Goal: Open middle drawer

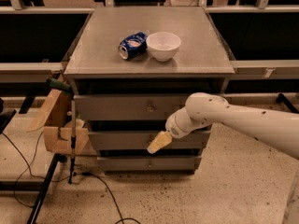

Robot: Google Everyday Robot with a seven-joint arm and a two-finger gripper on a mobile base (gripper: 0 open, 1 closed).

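The grey cabinet (pixel 149 64) has three drawers. The middle drawer (pixel 117 140) is the second one, a shallow grey front; its centre knob is hidden behind my gripper. My gripper (pixel 157 143), with cream-coloured fingers, is at the end of the white arm (pixel 219 118) coming in from the right. It sits right in front of the middle drawer's centre, at about the knob's place. The top drawer (pixel 121 107) shows its small knob (pixel 150 108), and the bottom drawer (pixel 140 163) lies below.
A crushed blue can (pixel 131 45) and a white bowl (pixel 163 45) sit on the cabinet top. A cardboard box (pixel 58 125) and a thin stand with a cable (pixel 72 139) are at the cabinet's left. Dark shelving flanks both sides.
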